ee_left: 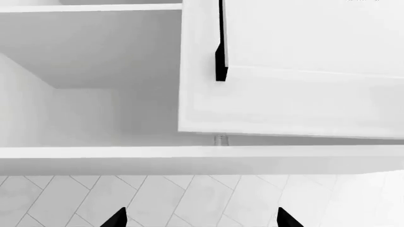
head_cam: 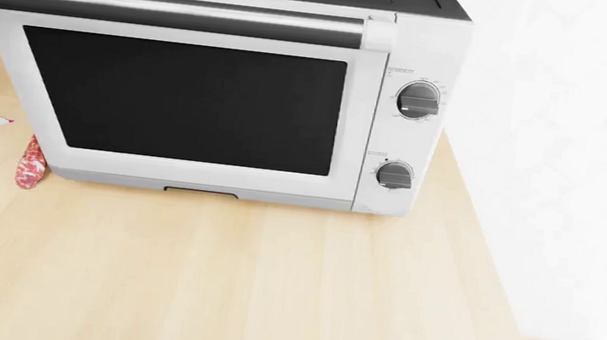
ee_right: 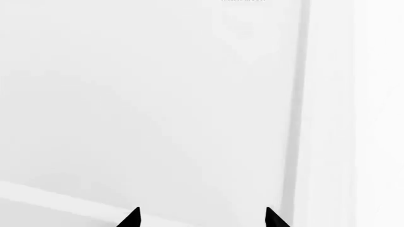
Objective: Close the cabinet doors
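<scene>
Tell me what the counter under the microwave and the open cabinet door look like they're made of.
The pale tan countertop looks like light wood or wood laminate, matte, with faint lengthwise grain streaks. The white open cabinet door looks like smooth painted board, satin, with a black handle.

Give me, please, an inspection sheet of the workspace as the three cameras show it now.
Surface: light wooden counter.
Job's things: white cabinet door stands ajar, black handle on it; cabinet interior exposed.
Clutter: microwave oven; red patterned packet beside it.
Grippers: left gripper open, empty; right gripper open, facing a white panel.
Cables: nothing seen.
Surroundings: herringbone tiles.
</scene>
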`<state>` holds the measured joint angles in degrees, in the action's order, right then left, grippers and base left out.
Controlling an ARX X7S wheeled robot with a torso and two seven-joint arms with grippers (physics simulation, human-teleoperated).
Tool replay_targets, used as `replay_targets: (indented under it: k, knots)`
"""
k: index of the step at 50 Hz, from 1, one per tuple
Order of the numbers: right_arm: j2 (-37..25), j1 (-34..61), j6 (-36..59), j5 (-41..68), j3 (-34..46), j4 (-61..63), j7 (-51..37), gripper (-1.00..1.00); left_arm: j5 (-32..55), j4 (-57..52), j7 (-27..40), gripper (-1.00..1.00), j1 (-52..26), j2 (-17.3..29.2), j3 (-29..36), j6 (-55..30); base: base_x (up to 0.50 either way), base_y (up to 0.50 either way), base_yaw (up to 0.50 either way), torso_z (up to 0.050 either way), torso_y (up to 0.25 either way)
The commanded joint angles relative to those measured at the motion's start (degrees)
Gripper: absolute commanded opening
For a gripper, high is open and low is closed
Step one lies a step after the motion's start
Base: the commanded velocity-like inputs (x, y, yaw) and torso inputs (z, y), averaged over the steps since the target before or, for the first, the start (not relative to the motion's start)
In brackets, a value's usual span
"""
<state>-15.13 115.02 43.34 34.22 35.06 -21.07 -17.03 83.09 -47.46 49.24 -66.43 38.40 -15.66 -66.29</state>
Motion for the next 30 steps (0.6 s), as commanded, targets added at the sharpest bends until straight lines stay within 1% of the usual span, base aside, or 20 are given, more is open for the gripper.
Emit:
replay_targets:
  k: [1,9,30]
  knots:
    - [1.9,-5.8,-0.5,10.4,5.5,-19.6,3.0,1.00,-0.7,0.0,-0.4,1.00,0.4,-0.1,0.4,0.5,0.00,0.00,0.00,0.000,0.000]
    - [2.5,-6.2,-0.6,9.3,7.0,-21.2,3.8,1.00,1.1,-0.1,1.0,1.00,-0.4,0.4,0.7,0.5,0.00,0.00,0.00,0.000,0.000]
    - [4.7,-7.3,-2.5,7.0,9.5,-26.2,5.1,1.00,0.5,0.1,0.8,1.00,-0.2,0.5,1.4,1.2,0.00,0.00,0.00,0.000,0.000]
